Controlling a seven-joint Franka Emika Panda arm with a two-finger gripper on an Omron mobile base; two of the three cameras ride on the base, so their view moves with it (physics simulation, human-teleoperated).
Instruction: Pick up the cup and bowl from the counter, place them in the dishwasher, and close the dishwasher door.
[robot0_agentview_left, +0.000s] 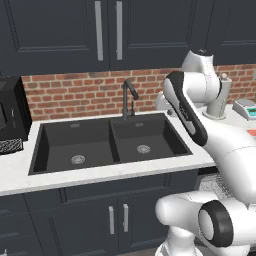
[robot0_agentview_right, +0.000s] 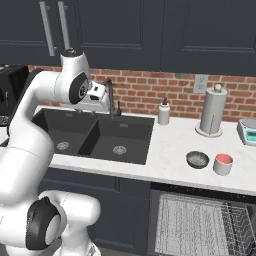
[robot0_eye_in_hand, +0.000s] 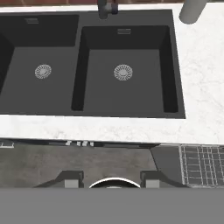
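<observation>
Arm raised high above the black double sink (robot0_agentview_right: 95, 135), with the gripper (robot0_eye_in_hand: 113, 178) looking down over the right basin. Its two dark fingertips (robot0_eye_in_hand: 70, 178) stand apart with nothing between them: spread, empty.

The cup (robot0_agentview_right: 223, 164), white with a reddish inside, stands upright on the counter (robot0_agentview_right: 170, 145) well to the right of the sink, near the front edge. The bowl (robot0_agentview_right: 198, 159), dark grey, sits just beside it on the left; the two do not touch.

Below them the dishwasher (robot0_agentview_right: 200, 225) is open, its silvery wire rack (robot0_agentview_right: 192, 227) showing under the counter edge. A corner of the same rack shows at lower right in the hand view. The dishwasher door itself cannot be made out.

Around: a dark faucet (robot0_agentview_right: 109, 95) rises behind the sink against the brick wall. A white pump bottle (robot0_agentview_right: 164, 112) stands far on the counter right of the faucet. A tall grey cylinder (robot0_agentview_right: 212, 116) stands further right near the wall, behind the bowl and cup. A small scale-like device (robot0_agentview_right: 247, 131) sits at the far right edge. A black appliance (robot0_agentview_left: 12, 107) sits left of the sink.

Open counter lies between the sink and the bowl.
</observation>
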